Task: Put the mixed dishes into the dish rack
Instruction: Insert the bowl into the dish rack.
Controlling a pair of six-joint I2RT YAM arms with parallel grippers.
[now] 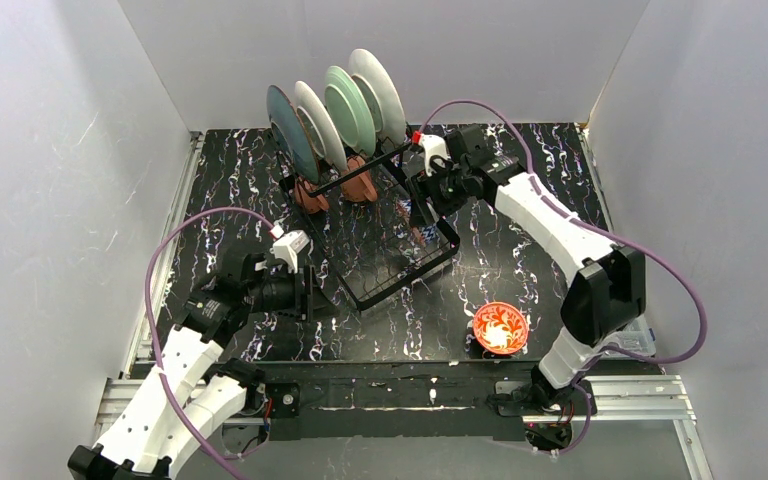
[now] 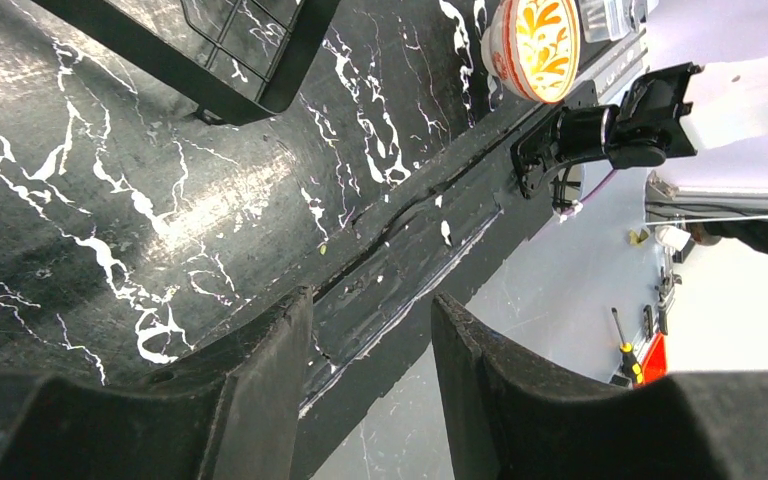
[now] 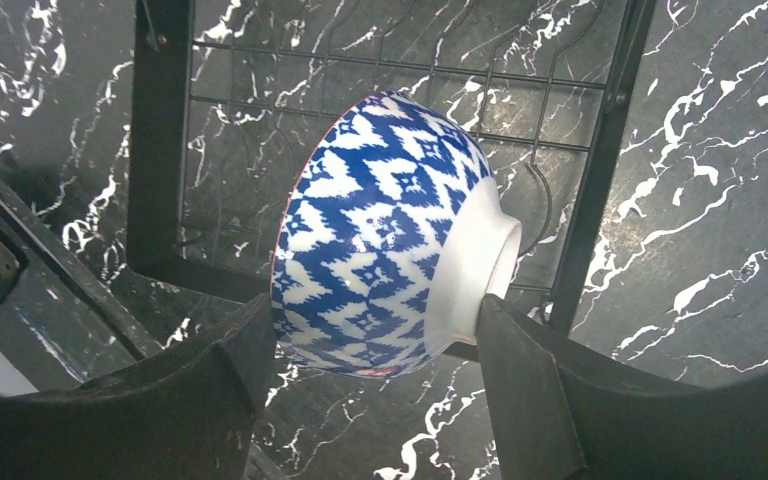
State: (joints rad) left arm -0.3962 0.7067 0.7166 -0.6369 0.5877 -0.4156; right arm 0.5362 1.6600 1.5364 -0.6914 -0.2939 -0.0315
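Observation:
The black wire dish rack (image 1: 400, 268) stands mid-table. Four plates stand upright in its far slots: dark teal (image 1: 285, 130), whitish (image 1: 317, 125), pale green (image 1: 348, 108), white (image 1: 380, 92). Two terracotta mugs (image 1: 310, 195) (image 1: 360, 185) sit below them. My right gripper (image 1: 422, 220) (image 3: 370, 338) is shut on a small bowl (image 3: 385, 235) with a blue-and-white outside and red rim, held on its side above the rack's grid (image 3: 600, 150). A second red-patterned bowl (image 1: 500, 327) (image 2: 535, 40) sits on the table near right. My left gripper (image 1: 305, 290) (image 2: 370, 340) is open and empty by the rack's near left corner (image 2: 250, 60).
White walls enclose the black marbled table (image 1: 520, 250) on three sides. The arms' mounting rail (image 1: 410, 395) runs along the near edge. The right arm's purple cable (image 1: 680, 290) loops at the right.

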